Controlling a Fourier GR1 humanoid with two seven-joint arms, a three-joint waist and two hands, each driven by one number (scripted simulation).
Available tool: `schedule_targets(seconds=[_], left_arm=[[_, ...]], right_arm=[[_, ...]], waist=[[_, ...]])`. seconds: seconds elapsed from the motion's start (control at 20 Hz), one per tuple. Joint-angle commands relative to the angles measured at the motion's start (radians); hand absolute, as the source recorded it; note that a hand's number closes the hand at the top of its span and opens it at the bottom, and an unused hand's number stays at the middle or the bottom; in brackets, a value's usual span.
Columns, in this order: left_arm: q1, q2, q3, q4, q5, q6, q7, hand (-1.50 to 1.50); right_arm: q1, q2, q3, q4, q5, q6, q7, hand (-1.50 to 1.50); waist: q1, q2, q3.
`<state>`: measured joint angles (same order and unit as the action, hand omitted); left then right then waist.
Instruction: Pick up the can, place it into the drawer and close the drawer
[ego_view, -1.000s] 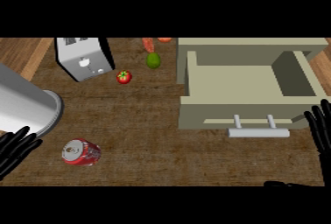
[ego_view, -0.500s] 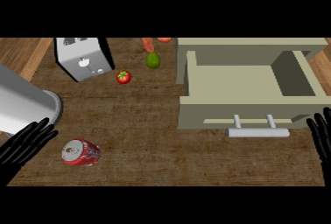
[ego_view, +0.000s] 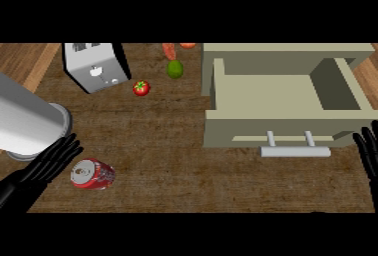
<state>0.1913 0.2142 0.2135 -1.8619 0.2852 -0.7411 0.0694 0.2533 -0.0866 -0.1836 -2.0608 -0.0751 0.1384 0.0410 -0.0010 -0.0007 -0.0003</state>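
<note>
Head view, looking steeply down on our kitchen counter (ego_view: 192, 170): our left hand (ego_view: 52, 161) reaches in from the lower left with fingers straight and spread, its tips just beside the red can (ego_view: 93, 174), which stands upright on the dark wood with its silver top turned toward us; we cannot tell whether the fingers touch it. Behind that hand stands a large grey cylinder (ego_view: 28, 122), tilted across the left edge. Across the counter, well apart from the can, the beige drawer (ego_view: 284, 95) sits pulled open, its pale handle (ego_view: 294, 150) facing us. Our right hand (ego_view: 367, 155) shows at the right edge, fingers extended upward, near the drawer's front corner and holding nothing. Farther back we see a silver toaster (ego_view: 94, 67), a small tomato (ego_view: 141, 88), a green fruit (ego_view: 175, 69) and a carrot (ego_view: 170, 50).
</note>
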Motion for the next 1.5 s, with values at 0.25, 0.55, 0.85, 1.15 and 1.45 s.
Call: schedule_targets(seconds=[0.25, 0.55, 0.85, 1.15, 1.45], left_arm=[[-0.085, -0.003, 0.047, 0.239, -0.180, -0.013, -0.165, -1.50], [-0.143, 0.054, 0.093, 0.403, -0.247, -0.037, -0.307, -1.50], [-0.161, 0.067, 0.089, 0.516, -0.326, -0.028, -0.418, -1.50], [-0.170, 0.089, 0.051, 0.633, -0.406, -0.002, -0.535, -1.50], [-0.246, 0.111, 0.032, 0.790, -0.431, 0.035, -0.628, -1.50]], right_arm=[[0.034, 0.052, 0.035, -0.045, 0.038, -0.001, 0.014, -1.50], [-0.051, -0.016, -0.087, 0.101, -0.025, 0.048, -0.045, -1.50], [0.006, 0.014, -0.074, 0.056, -0.002, 0.067, -0.062, -1.50], [0.010, 0.044, -0.019, -0.007, 0.038, 0.056, -0.018, -1.50], [0.015, 0.064, -0.012, -0.015, 0.051, 0.045, -0.011, -1.50]], waist=[[-0.003, 0.000, 0.000], [-0.002, 0.001, 0.000], [-0.003, 0.001, 0.000], [-0.003, 0.000, 0.000], [-0.004, 0.001, 0.000]])
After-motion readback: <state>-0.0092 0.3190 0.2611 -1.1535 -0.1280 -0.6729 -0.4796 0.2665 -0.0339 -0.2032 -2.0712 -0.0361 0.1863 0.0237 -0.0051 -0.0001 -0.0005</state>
